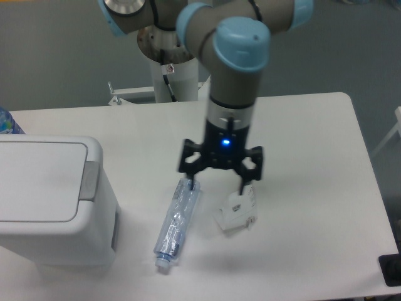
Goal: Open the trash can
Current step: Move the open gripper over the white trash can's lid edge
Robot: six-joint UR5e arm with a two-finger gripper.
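Observation:
The trash can (53, 200) is a large white boxy bin at the left of the table, with its flat white lid (39, 180) down and a grey push tab (90, 181) on its right edge. My gripper (218, 183) hangs from the arm over the middle of the table, well to the right of the bin and apart from it. Its black fingers (191, 182) are spread wide and hold nothing. One fingertip is high above the base end of a clear plastic bottle (177, 222) lying on the table.
A small white crumpled carton (237, 212) lies just right of the bottle, below my right finger. The white table (313, 163) ends at the right and front. A dark object (391, 269) sits at the front right corner. The arm's base (169, 69) stands behind the table.

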